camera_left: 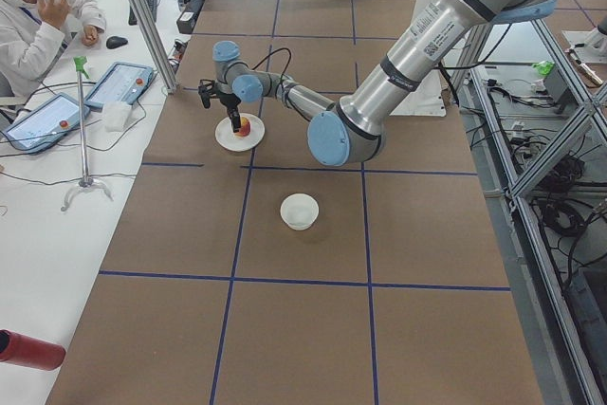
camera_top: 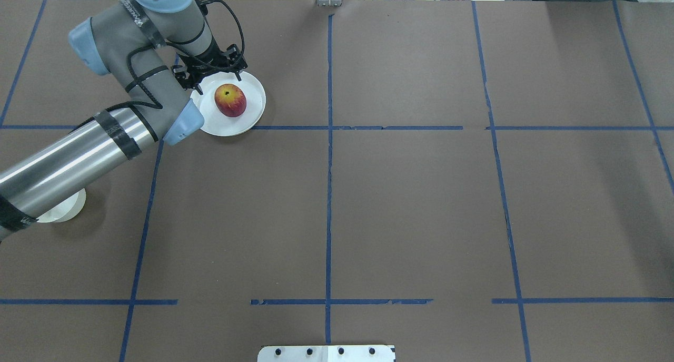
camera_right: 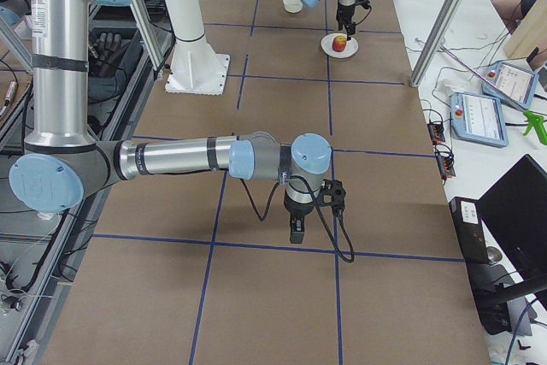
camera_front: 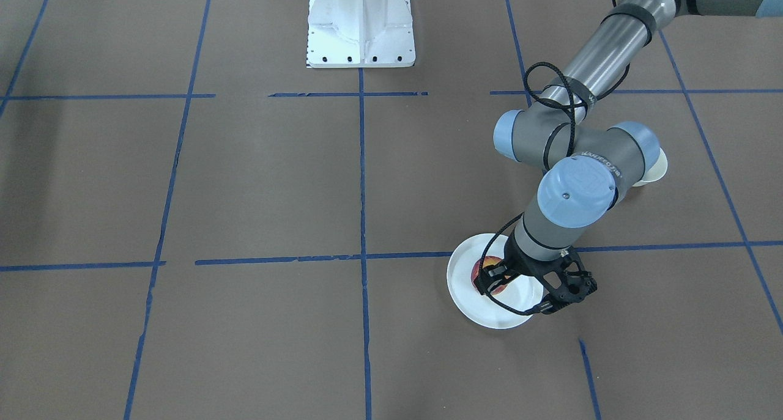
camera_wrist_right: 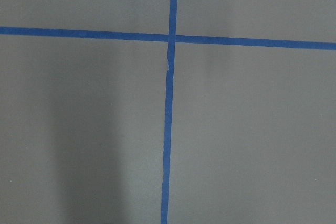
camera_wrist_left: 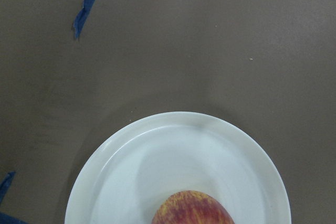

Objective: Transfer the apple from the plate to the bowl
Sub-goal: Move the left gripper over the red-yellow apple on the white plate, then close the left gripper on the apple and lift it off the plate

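The left claw [camera_top: 210, 73] hangs just over the plate [camera_top: 253, 114], at the rim farthest from the robot. Its jaws stand apart with nothing between them. In the front view its dark fingers [camera_front: 489, 280] overlap the apple [camera_top: 230, 100], but the right-side view shows the claw above the fruit, not touching it. The left wrist view shows no fingers, only the top of the apple at its lower edge.

The right claw [camera_right: 296, 230] points down, well apart from the plate toward the table's other end. It is fully open.

The table [camera_top: 410, 204] is covered in brown paper crossed by blue tape lines [camera_top: 329, 193]. A white mount [camera_front: 361, 25] is bolted down well apart from the plate, on the robot's side. Beyond the plate's far edge, off the table, an operator [camera_left: 38, 16] sits at a white desk with tablets [camera_left: 119, 82].

The apple lies on the plate, near its middle. It is red with yellow streaks and its dark stem pit faces up. The bowl [camera_left: 300, 211] is well apart from the plate, nearer the robot and partly under the left arm in the overhead view.
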